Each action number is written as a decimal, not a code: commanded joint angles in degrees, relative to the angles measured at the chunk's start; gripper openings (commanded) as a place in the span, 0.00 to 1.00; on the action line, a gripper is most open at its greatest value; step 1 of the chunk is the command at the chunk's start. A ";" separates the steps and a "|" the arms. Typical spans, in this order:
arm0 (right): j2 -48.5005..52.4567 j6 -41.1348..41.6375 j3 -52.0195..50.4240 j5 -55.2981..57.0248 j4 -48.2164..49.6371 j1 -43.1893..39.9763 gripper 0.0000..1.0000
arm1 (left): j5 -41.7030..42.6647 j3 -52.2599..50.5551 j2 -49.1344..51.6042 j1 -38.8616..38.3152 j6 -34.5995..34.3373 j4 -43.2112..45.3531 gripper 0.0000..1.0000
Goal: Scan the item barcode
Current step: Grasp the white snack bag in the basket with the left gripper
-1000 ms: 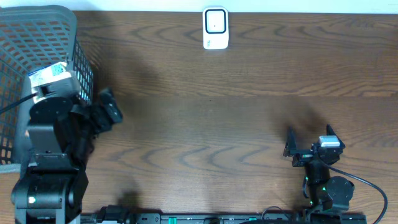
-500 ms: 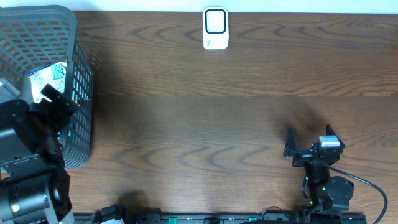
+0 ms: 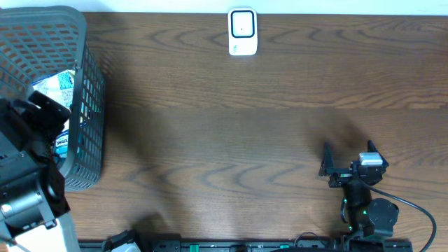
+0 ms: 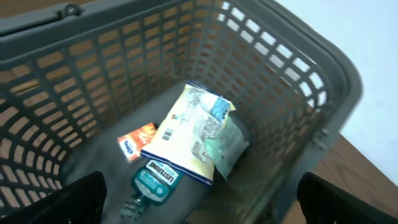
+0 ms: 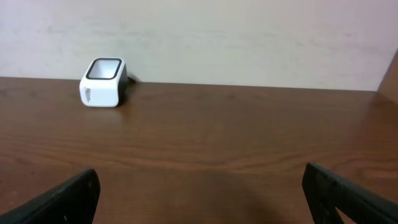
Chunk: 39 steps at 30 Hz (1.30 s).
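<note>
Items to scan all sit in the basket (image 4: 298, 56), far left of the table (image 3: 245, 140): pouch (image 4: 193, 134) on top, tilted, overlapping the teal bottle (image 4: 152, 180); small orange box (image 4: 137, 140) just beside both; barcode showing on the pouch's upward face; can't tell which one is the target, pouch looks easiest to reach.

Change over the last second: the left arm swung from outside the basket's table-side wall to above the basket; left gripper (image 4: 202, 193) now looks down into it, fingers spread wide, nothing between them, not touching any item; so the approach is done, descent and grasp not yet.

Scanner (image 3: 242, 31) stands at the far edge, centre, well apart from the basket; long carry ahead.

Right gripper (image 5: 202, 186) hasn't moved; parked low at near right, fingers released and empty, facing the scanner.
</note>
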 commanded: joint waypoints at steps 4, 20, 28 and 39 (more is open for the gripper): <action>0.04 0.39 -0.09 0.48 -0.20 -0.50 0.99 | 0.39 4.11 1.70 2.34 -1.18 0.76 0.98; 0.02 0.39 -0.09 0.48 -0.20 -0.44 0.99 | 0.33 6.86 13.77 4.63 -2.56 4.98 0.98; 0.02 0.39 -0.09 0.48 -0.20 -0.44 0.99 | 0.63 6.84 23.23 7.61 -14.53 3.67 0.98; 0.02 0.39 -0.09 0.48 -0.20 -0.44 0.99 | 16.20 6.84 37.57 9.62 2.38 12.96 0.98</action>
